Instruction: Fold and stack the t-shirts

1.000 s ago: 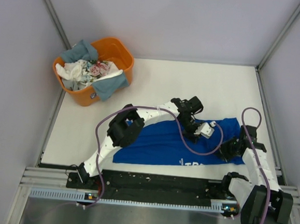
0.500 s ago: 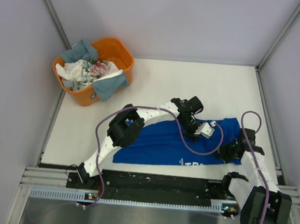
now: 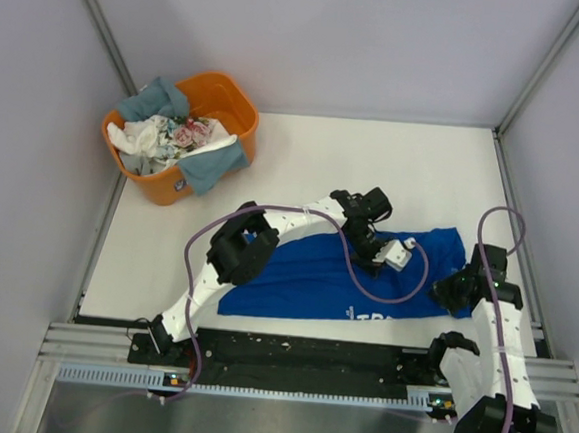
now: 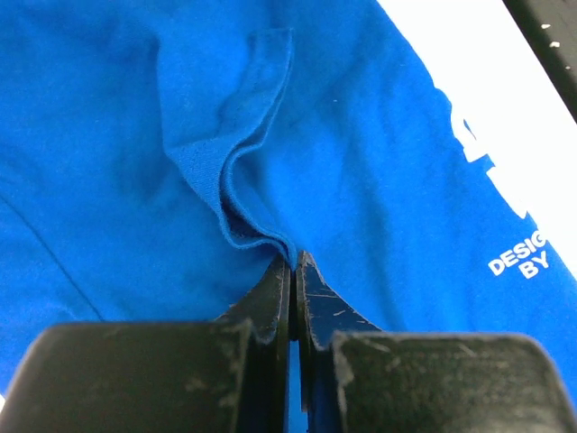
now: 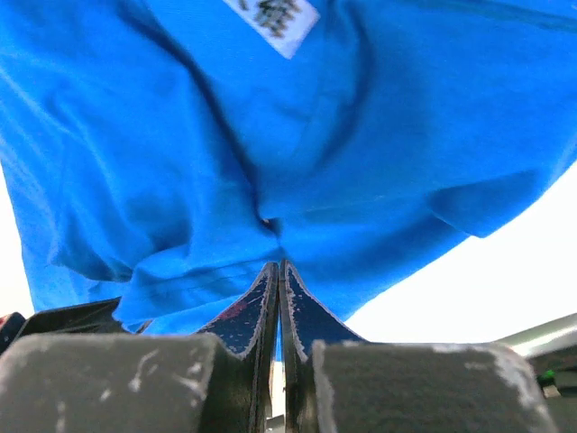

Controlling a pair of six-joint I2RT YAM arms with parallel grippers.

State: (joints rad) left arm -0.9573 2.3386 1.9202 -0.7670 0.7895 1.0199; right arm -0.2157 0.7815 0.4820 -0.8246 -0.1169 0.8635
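Left jaws pinch a blue t-shirt (image 3: pixel 305 275) edge, right jaws are shut above the shirt; white table (image 3: pixel 394 165) lies beyond.

Orange plastic tub (image 3: pixel 217 94) in far-left corner, white tabletop (image 3: pixel 374 163), pale grey walls (image 3: pixel 333 39)

I see royal blue t-shirt (image 3: pixel 285 276) rumpled on table (image 3: pixel 374 163), white lettering up; grey-blue, white, floral shirts (image 3: pixel 171 132) heaped in orange tub (image 3: pixel 219 93)

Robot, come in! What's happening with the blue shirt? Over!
Left fingers shut on blue shirt, pinching a fold. Right fingers shut above its right end. Orange tub in far-left corner, not in the way. Over.
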